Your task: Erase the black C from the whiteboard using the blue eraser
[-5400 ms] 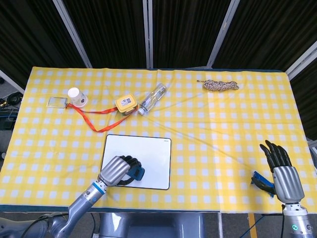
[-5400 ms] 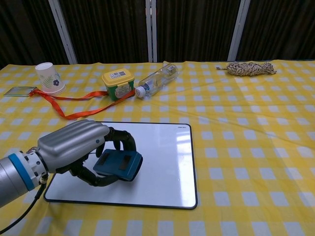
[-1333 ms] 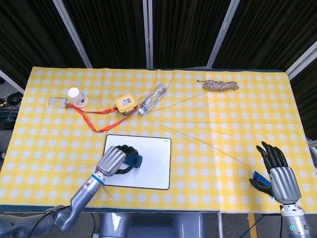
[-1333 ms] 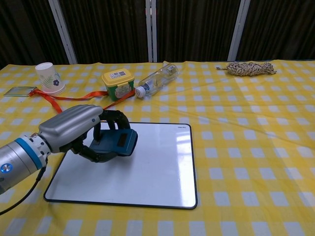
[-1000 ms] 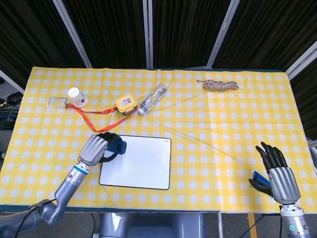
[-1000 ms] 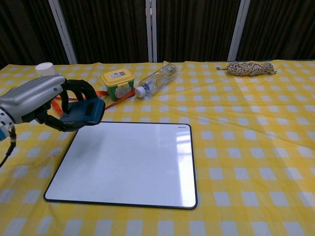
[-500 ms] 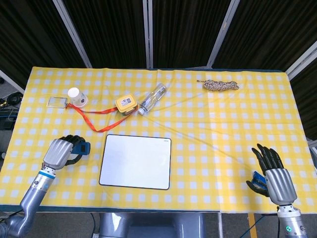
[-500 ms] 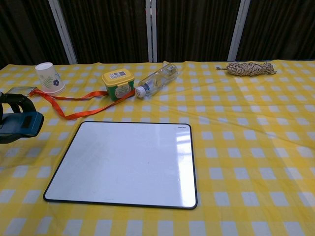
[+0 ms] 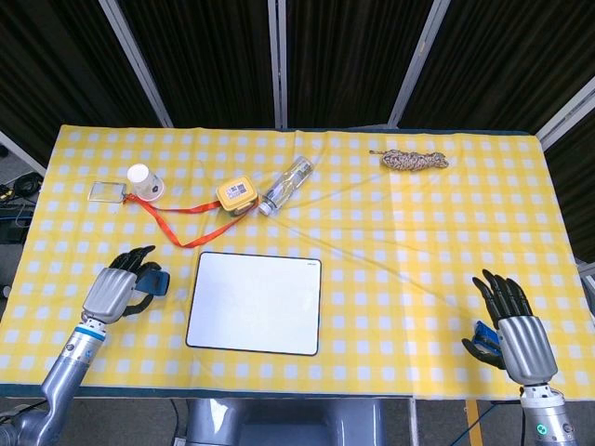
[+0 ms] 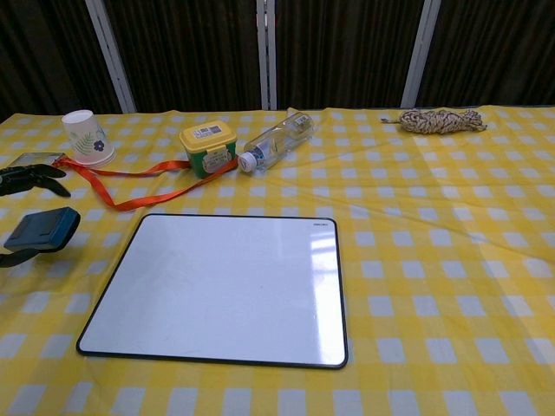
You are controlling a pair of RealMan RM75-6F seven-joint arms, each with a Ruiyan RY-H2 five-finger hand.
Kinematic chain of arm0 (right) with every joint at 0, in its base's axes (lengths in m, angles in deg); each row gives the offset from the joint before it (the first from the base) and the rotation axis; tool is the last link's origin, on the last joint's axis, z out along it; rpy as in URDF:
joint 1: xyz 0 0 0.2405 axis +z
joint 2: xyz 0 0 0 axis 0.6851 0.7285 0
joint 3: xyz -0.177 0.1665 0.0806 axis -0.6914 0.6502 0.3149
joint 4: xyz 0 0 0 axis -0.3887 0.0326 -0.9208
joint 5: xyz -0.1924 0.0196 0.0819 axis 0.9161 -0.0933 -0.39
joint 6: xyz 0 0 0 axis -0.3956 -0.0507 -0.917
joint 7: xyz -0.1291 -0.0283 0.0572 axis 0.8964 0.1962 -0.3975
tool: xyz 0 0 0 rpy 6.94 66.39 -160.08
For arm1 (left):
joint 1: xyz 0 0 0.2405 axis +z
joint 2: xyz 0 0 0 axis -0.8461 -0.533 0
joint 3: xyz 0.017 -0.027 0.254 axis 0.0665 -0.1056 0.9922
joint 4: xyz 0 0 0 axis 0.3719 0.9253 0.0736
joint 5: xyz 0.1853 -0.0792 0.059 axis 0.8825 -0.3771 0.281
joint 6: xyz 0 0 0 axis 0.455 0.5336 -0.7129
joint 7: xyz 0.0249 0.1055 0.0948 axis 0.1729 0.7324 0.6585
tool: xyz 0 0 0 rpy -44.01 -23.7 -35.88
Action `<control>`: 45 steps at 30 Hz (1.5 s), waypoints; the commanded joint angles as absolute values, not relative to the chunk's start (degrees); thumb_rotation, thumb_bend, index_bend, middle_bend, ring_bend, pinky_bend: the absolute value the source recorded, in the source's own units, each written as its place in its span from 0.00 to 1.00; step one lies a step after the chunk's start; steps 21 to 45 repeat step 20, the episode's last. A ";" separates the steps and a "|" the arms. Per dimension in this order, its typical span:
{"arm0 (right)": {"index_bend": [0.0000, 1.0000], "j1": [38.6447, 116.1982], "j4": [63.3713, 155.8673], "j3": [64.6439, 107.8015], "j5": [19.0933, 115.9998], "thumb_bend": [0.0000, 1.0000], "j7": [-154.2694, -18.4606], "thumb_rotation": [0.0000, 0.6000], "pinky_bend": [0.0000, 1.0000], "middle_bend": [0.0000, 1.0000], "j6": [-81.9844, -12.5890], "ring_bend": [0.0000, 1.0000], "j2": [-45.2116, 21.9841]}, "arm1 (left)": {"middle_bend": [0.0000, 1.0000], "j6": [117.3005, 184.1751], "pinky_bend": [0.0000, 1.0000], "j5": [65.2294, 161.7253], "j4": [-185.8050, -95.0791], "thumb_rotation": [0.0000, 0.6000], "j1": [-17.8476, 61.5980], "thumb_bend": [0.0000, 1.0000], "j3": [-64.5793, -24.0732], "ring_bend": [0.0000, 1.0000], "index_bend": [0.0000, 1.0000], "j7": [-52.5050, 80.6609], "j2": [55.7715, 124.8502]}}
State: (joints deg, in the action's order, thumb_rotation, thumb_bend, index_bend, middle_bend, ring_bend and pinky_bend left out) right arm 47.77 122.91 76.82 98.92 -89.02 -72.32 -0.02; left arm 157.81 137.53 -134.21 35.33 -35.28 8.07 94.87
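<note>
The left hand (image 9: pixel 119 286) has spread its fingers, leaving the eraser (image 10: pixel 42 228) at left; the board (image 9: pixel 256 302) is blank, so erasing looks done.

Left hand (image 9: pixel 119 285), right hand (image 9: pixel 511 327): fingers spread

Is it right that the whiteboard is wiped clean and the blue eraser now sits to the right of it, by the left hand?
Not quite. The whiteboard is clean, but the blue eraser sits to its left, not its right, by the left hand, whose fingers are spread. The head view shows this.
</note>
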 commanded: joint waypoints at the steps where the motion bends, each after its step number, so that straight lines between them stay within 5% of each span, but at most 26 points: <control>1: 0.02 47.77 122.91 76.79 98.91 0.06 -89.04 1.00 0.00 0.00 -72.28 0.00 -0.02 | 0.00 158.12 0.00 137.36 -135.52 1.00 35.90 0.21 -35.27 0.00 0.00 7.71 94.11; 20: 0.02 48.00 122.64 76.34 100.40 0.06 -88.18 1.00 0.00 0.00 -72.58 0.00 -0.22 | 0.00 179.75 0.00 141.59 -137.71 1.00 48.98 0.18 -33.97 0.00 0.00 7.75 89.66; 45: 0.02 48.00 122.64 76.34 100.40 0.06 -88.18 1.00 0.00 0.00 -72.58 0.00 -0.22 | 0.00 179.75 0.00 141.59 -137.71 1.00 48.98 0.18 -33.97 0.00 0.00 7.75 89.66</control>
